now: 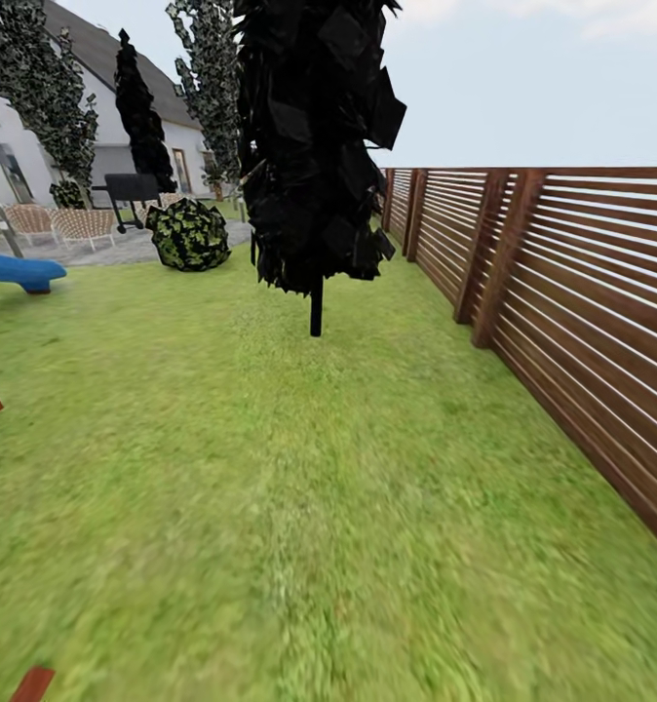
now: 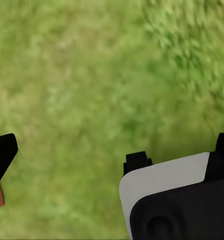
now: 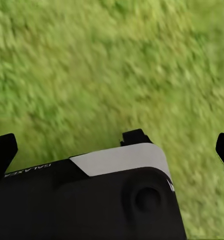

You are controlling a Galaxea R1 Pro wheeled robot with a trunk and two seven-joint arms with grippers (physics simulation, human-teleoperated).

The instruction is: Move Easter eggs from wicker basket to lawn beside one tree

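Note:
The lawn (image 1: 270, 507) stretches ahead as mottled green grass. The Easter eggs and the wicker basket are out of view. Two trees with dark foliage speckled pale green stand far back by the house, one at the left (image 1: 41, 93) and one further right (image 1: 207, 78). In the left wrist view my left gripper (image 2: 114, 149) hangs open over bare grass, its black fingertips (image 2: 3, 154) at the picture's edges. My right gripper (image 3: 114, 150) is likewise open above grass, nothing between its fingertips (image 3: 3, 150).
An all-black tree on a thin black trunk (image 1: 314, 146) stands mid-lawn ahead. A brown slatted fence (image 1: 562, 292) runs along the right. At the back left are a round shrub (image 1: 187, 234), a blue object (image 1: 17, 271), wicker chairs (image 1: 80, 226) and the white house (image 1: 7, 146).

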